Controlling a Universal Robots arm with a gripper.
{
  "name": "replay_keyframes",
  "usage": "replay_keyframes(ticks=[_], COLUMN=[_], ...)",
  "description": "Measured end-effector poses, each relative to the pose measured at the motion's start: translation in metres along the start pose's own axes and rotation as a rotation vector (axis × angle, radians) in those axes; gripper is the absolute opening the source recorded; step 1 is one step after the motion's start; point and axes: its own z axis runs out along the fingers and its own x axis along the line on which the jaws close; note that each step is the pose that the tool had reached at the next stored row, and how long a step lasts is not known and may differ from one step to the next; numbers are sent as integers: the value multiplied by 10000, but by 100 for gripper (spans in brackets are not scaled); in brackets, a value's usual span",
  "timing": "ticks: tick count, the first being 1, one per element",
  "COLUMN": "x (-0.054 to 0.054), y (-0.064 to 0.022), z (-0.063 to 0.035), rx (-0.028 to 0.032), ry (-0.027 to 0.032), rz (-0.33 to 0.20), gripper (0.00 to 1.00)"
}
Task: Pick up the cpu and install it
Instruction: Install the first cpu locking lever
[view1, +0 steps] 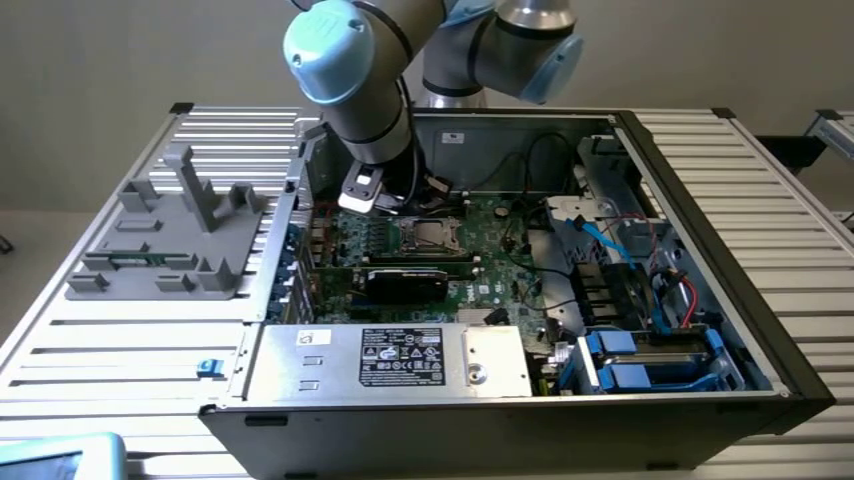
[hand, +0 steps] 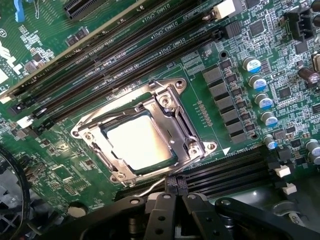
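The cpu (hand: 137, 142), a flat silver-beige square, lies inside the metal socket frame (hand: 192, 137) on the green motherboard (hand: 225, 60). In the exterior view the cpu (view1: 427, 236) sits mid-board inside the open computer case (view1: 694, 200). My gripper (hand: 174, 189) hovers just off one edge of the socket, its black fingers (hand: 161, 210) pressed together with nothing between them. From outside, the gripper (view1: 387, 203) hangs over the board slightly toward the exterior view's left of the socket.
Long black memory slots (hand: 125, 55) run along both sides of the socket. A black card (view1: 407, 281) stands near the socket. A silver box with a black label (view1: 400, 358) fills the case front. Cables (view1: 601, 240) and blue drive bays (view1: 641, 362) sit at the exterior view's right. A grey fixture (view1: 174, 235) rests on the table.
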Motion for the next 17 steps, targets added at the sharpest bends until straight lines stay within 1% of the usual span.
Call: replay_keyframes(ticks=[5,9,11,13,15,17], x=[-23,-44,-69,-102,-111,-112], y=[17,32,47,66,76,78], z=[-10,-20,-32,-50,-62,-67], rx=[21,46,78,150,200,210], ry=[18,20,3,-30,-44,-37], rz=[73,117,131,153,163,164], gripper=[11,11,11,11,11,11])
